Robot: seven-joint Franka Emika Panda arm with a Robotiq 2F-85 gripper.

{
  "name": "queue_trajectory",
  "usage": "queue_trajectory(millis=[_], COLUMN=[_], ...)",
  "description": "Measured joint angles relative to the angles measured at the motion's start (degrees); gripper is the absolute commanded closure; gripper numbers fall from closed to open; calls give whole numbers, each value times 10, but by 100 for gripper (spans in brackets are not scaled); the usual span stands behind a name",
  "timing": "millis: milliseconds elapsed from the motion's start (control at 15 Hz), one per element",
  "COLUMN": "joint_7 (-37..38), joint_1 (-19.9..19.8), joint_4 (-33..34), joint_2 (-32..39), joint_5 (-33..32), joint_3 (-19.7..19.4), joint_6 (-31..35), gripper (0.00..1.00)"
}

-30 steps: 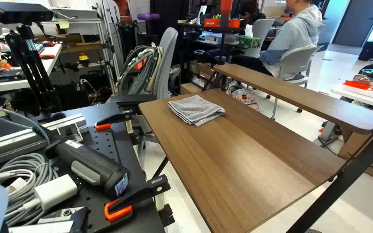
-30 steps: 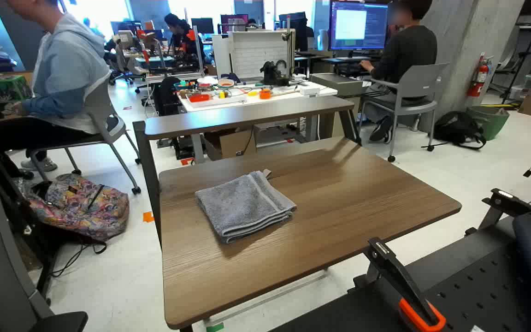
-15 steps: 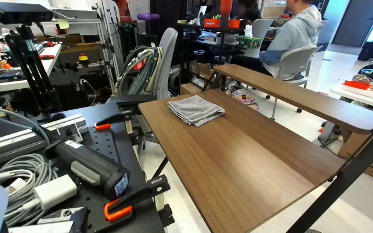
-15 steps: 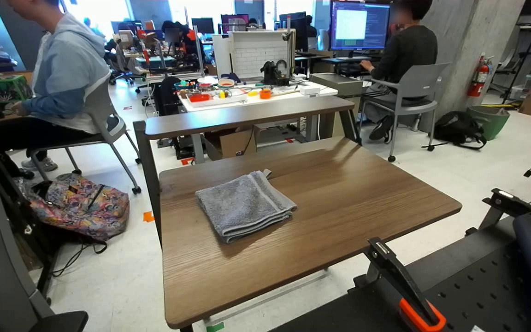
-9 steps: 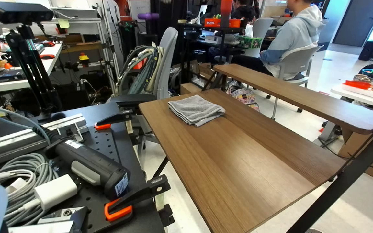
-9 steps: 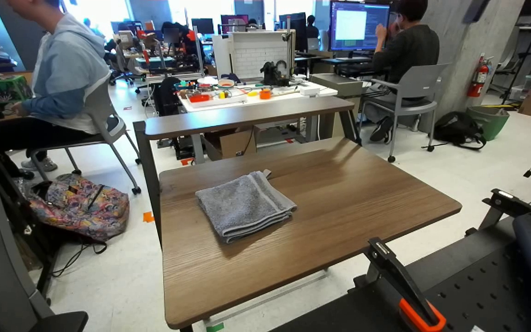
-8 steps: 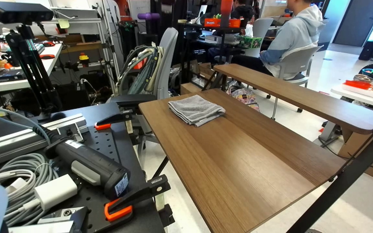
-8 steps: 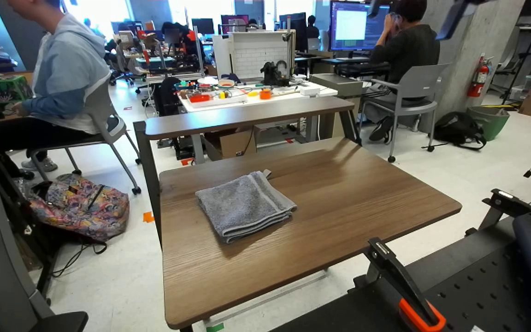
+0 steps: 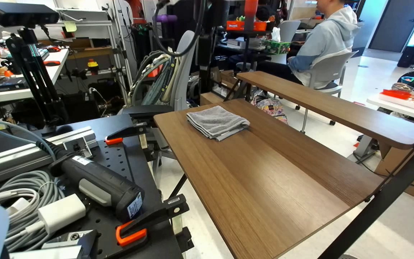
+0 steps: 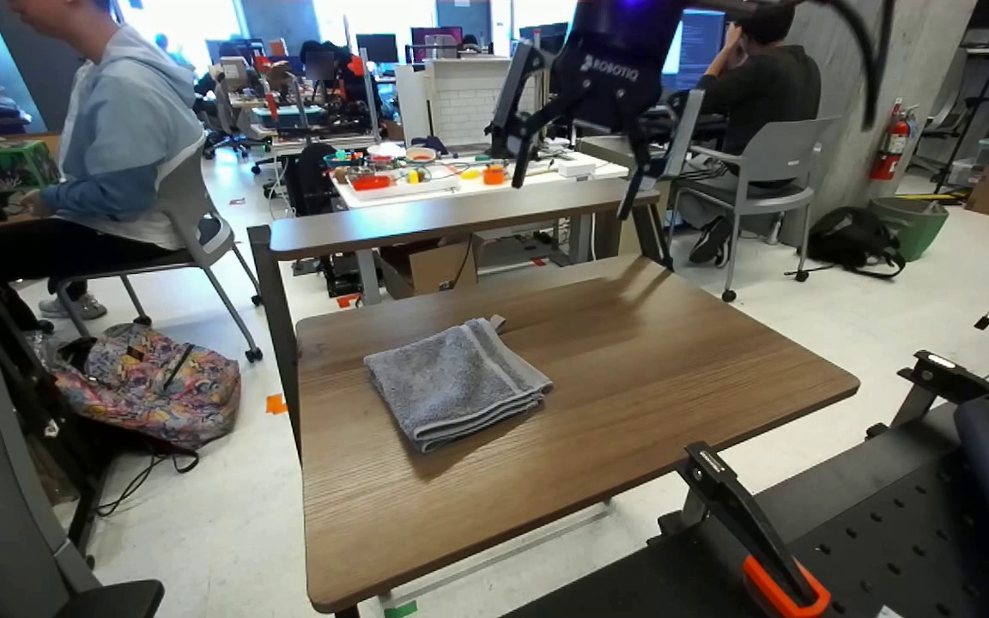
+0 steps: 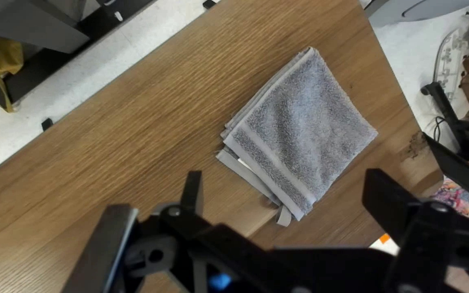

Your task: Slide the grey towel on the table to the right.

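The grey towel (image 9: 217,122) lies folded, roughly square, near one end of the brown wood-grain table (image 9: 282,187). It also shows in an exterior view (image 10: 456,382) on the table's left part (image 10: 632,369), and in the wrist view (image 11: 299,130) with layered edges and a small loop at one corner. My gripper (image 10: 573,196) hangs high above the table toward its raised shelf side, pointing down, apart from the towel. In the wrist view my gripper (image 11: 284,173) has its fingers wide apart with nothing between them; the towel shows beyond them.
A narrow raised wooden shelf (image 10: 460,219) runs along one long side of the table on dark metal legs (image 9: 383,198). A black perforated bench (image 9: 113,162) with orange-handled clamps (image 9: 131,235) stands alongside. A grey chair (image 9: 185,72) is near the table's end.
My arm and gripper have come down into view from the top of both exterior views, with a cable loop. The towel and table have not moved.
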Motion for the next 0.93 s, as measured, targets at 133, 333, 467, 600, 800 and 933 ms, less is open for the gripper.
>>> queue_trajectory(millis=[133, 333, 467, 600, 800, 933], joint_7=[13, 30, 40, 53, 78, 99], joint_1=[12, 30, 45, 61, 85, 100], joint_4=[35, 89, 125, 161, 215, 250], joint_2=[59, 138, 185, 226, 278, 308], joint_5=[0, -1, -2, -5, -15, -26], joint_3=[1, 0, -4, -14, -31, -42], joint_6=[39, 89, 110, 115, 116, 115], gripper=[0, 0, 0, 0, 0, 0])
